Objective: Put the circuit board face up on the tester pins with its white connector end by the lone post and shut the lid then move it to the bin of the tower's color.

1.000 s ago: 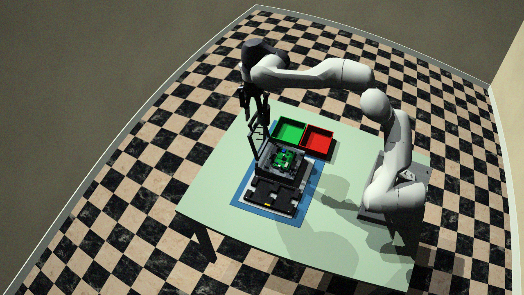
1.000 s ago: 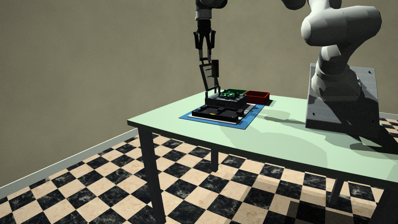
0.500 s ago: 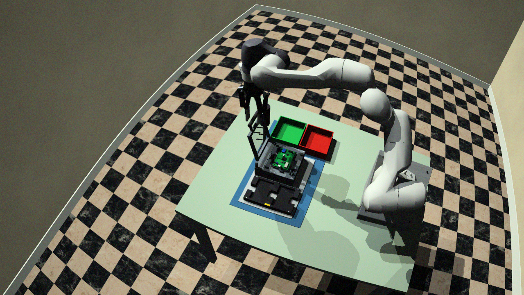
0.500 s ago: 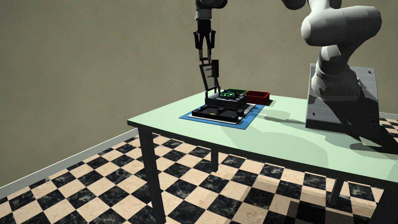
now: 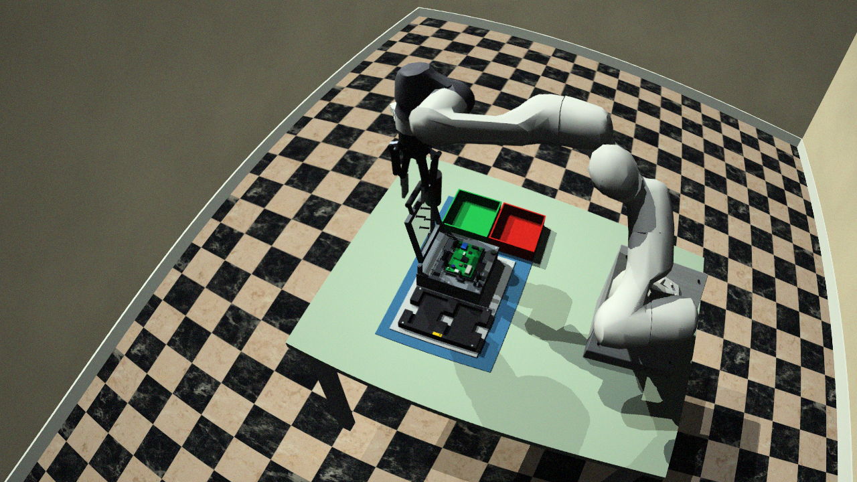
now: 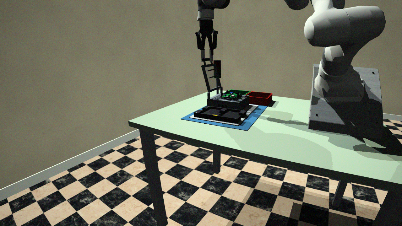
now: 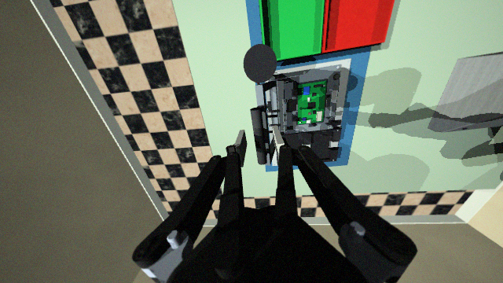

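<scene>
The green circuit board (image 5: 466, 258) lies face up in the open tester (image 5: 454, 276); it also shows in the wrist view (image 7: 311, 102) and side view (image 6: 231, 95). The tester's lid (image 5: 419, 230) (image 6: 212, 75) stands raised, nearly upright. My gripper (image 5: 413, 195) hangs right at the lid's top edge (image 6: 206, 59). Its fingers are part open on either side of the dark lid handle (image 7: 258, 135), with a gap and no grip. The black tray (image 5: 446, 323) in front of the tester has both pockets empty. The signal tower (image 6: 217, 68) beside the lid looks dark.
The green bin (image 5: 473, 213) and red bin (image 5: 518, 229) stand side by side behind the tester, on the blue mat's (image 5: 449, 353) far edge. The tower's round top (image 7: 259, 63) is close to the lid. My arm's base (image 5: 647, 311) stands at the table's right side.
</scene>
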{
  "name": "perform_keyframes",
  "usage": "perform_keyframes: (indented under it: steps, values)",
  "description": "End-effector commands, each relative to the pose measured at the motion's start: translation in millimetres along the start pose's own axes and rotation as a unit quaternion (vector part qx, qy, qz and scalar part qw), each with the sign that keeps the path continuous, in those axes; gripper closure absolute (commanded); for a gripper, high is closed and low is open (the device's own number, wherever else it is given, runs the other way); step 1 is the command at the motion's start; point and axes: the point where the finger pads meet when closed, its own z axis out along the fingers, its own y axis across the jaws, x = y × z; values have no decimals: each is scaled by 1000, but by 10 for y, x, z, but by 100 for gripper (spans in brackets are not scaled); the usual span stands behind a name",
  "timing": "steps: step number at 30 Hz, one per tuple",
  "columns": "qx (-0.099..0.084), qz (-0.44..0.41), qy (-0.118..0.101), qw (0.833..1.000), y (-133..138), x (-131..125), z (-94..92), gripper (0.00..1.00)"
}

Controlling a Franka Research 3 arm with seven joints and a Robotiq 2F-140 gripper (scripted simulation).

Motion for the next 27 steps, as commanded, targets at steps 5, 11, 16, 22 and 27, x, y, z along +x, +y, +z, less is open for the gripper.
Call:
perform_keyframes:
  steps: [5, 11, 16, 22, 27]
  values:
    - [1, 3, 1, 1000, 3, 20, -16, 70]
    - [1, 3, 1, 1000, 3, 20, -16, 70]
    - [1, 3, 1, 1000, 3, 20, -16, 70]
    - [1, 3, 1, 1000, 3, 20, -16, 100]
    - [1, 3, 1, 1000, 3, 20, -16, 100]
